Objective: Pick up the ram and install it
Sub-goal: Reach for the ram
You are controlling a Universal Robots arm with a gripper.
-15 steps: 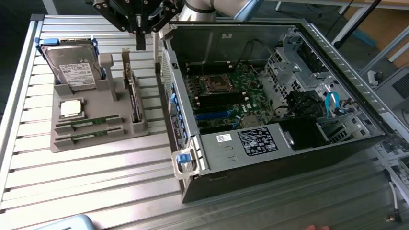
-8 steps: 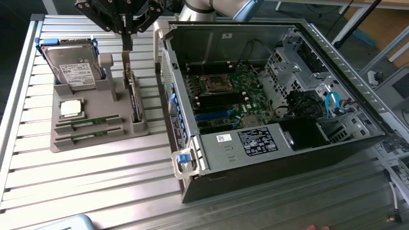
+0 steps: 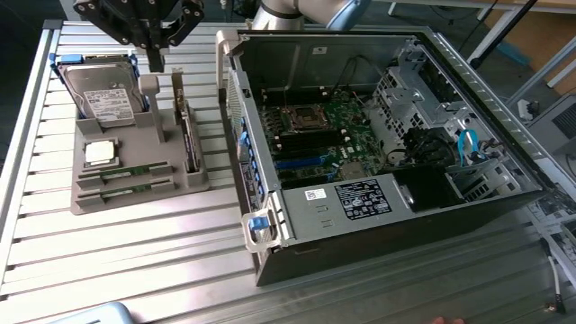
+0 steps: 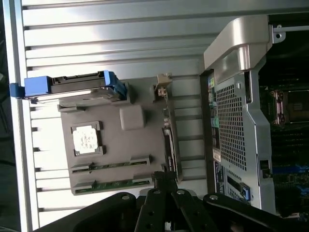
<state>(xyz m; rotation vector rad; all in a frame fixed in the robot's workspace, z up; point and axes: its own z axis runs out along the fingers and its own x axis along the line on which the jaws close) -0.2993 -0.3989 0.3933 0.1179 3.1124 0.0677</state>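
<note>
Hovering with jaws clenched on nothing, the gripper hangs over the twelve o'clock end of the grey tray, near the hard drive, whose white label we cannot read. In the tray's six o'clock slots lie the ram and the second ram stick, untouched. The silver processor sits at their twelve o'clock and the upright expansion card at three. Further toward three o'clock stands the open computer case, its stickers illegible.

Slatted metal table, grey parts tray beside open computer case
</note>
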